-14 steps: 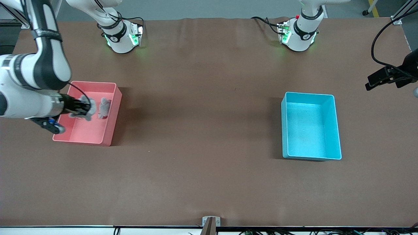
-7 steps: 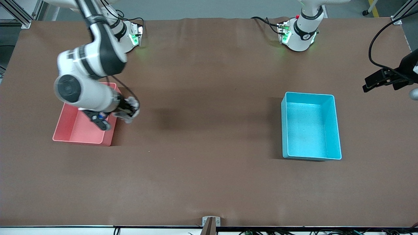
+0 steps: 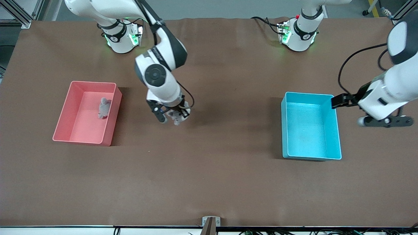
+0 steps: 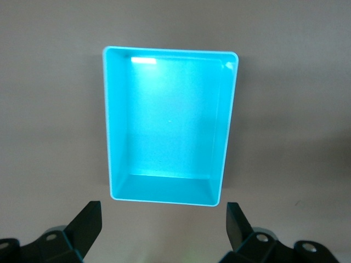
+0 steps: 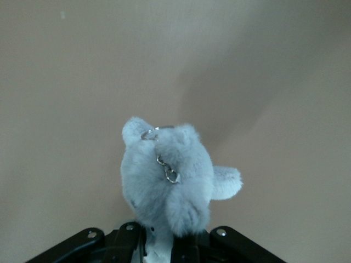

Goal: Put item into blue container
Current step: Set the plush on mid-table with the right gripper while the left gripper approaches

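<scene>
Jaws, right gripper (image 3: 173, 118): clenched on a small grey plush toy (image 3: 176, 117), holding it up over bare bench between the two bins.
Jaws, left gripper (image 4: 164, 233): spread wide and holding nothing, their two dark tips framing the blue container in the left wrist view.
Right arm pose: reaches from its base at the bench's top edge, elbow bent, wrist pointing down over the middle of the bench, closer to the pink bin than to the blue one.
Left arm pose: comes in from the left arm's end of the bench, its wrist in the air just beside the blue container's long wall at that end.
Plush toy, look (image 5: 167, 181): pale grey, fluffy, with a rounded body, one stubby limb sticking out sideways, and a small metal ring and clasp on its top.
Blue container (image 3: 311, 129): light cyan, rectangular, open-topped, straight-walled, standing toward the left arm's end of the bench.
Pink bin (image 3: 112, 114): same shape, toward the right arm's end, with a second grey plush (image 3: 104, 108) lying inside against one long wall.
</scene>
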